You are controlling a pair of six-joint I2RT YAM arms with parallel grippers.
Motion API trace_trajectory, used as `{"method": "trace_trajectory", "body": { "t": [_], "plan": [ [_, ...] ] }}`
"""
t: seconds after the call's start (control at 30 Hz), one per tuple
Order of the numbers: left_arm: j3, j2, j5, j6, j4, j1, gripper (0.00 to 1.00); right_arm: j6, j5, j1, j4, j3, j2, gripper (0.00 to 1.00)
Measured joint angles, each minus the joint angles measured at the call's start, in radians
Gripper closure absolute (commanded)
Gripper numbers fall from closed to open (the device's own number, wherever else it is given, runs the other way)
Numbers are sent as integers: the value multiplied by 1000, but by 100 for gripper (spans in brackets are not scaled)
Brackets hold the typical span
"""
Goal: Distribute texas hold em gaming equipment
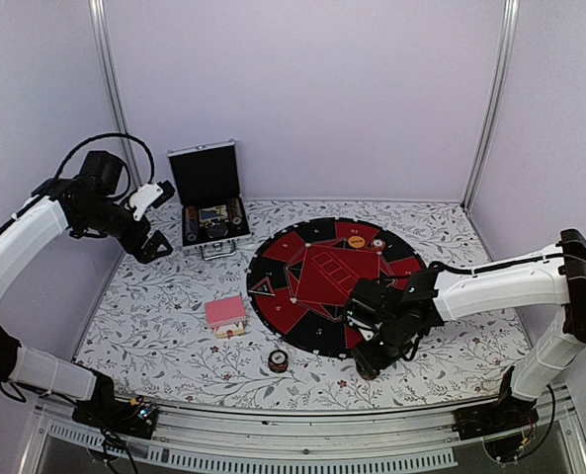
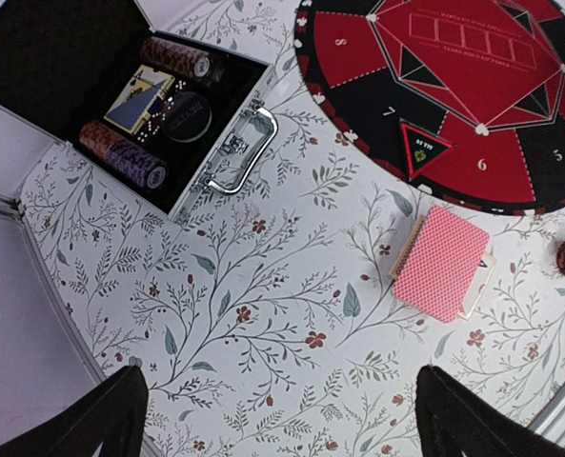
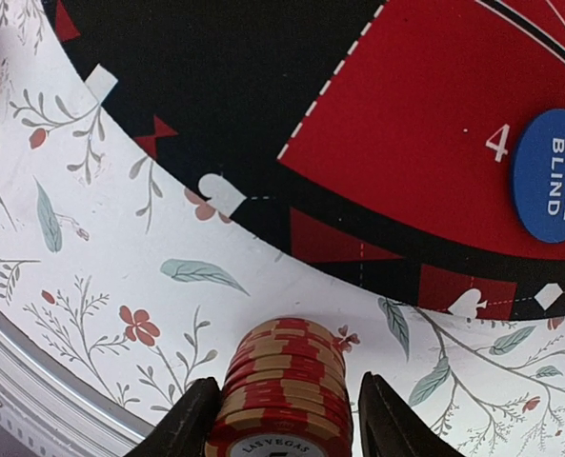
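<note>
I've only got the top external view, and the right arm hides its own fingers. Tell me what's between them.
Observer: In the right wrist view, a stack of red-and-cream striped chips sits between the fingers of the right gripper. The top chip reads LAS VEGAS.
Operator: Name whatever lies nearest it on the mat.
Observer: A blue button marked SMALL BLIND lies on the red segment numbered 4 of the mat. The stack itself is off the mat, on the floral cloth.
Operator: Now check the left gripper.
Observer: In the left wrist view, the left gripper has its fingers wide apart with nothing between them. The pink-backed cards lie on the cloth below it.
</note>
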Motion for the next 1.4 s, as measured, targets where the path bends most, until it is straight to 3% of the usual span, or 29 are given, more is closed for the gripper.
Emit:
{"method": "trace_trajectory", "body": {
  "t": [0.47,0.87,1.17,1.4],
  "plan": [
    [0,0,0,0,0,0,0,-3,7,1,-15,5,-1,66],
    [0,0,0,0,0,0,0,-10,14,1,-88,80,-6,67],
    [0,0,0,0,0,0,0,-51,17,1,-127,261,27,68],
    [0,0,0,0,1,0,0,-115,19,0,-114,500,251,71]
  ]
}}
